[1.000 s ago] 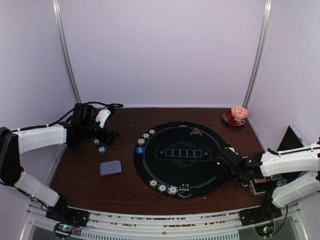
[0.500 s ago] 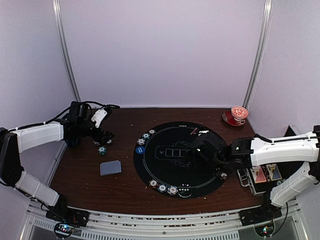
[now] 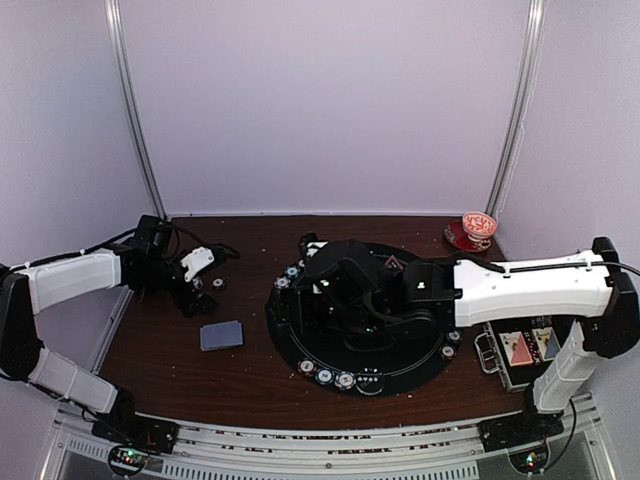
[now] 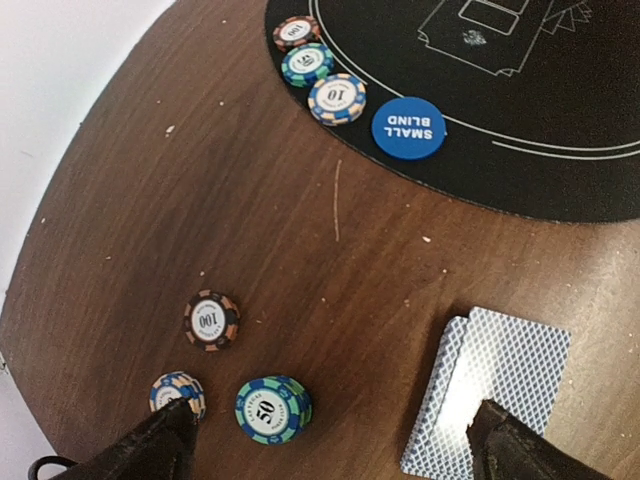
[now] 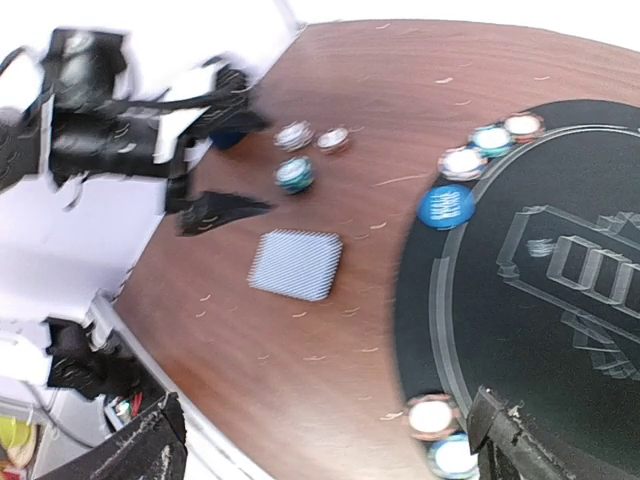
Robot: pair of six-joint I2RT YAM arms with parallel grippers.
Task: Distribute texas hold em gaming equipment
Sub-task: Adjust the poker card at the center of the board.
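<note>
The left gripper (image 4: pixel 335 410) is hovering low over the tabletop (image 3: pixel 160 350), its jaws standing wide apart and gripping nothing. Three loose chips (image 4: pixel 273 409) are lying by one finger and the cards (image 4: pixel 490 390) are lying just under the other. The right gripper (image 5: pixel 325 405) is hanging over the left edge of the mat (image 3: pixel 390 355), its jaws likewise wide and empty, with edge chips (image 5: pixel 432 415) lying near one finger. Pale walls are enclosing the dark wooden surface. The left wrist view is showing a blue disc (image 4: pixel 408 127) lettered SMALL BLIND. Only the top view is showing the cup and saucer (image 3: pixel 474 230) and the case (image 3: pixel 520 350) at the right.
</note>
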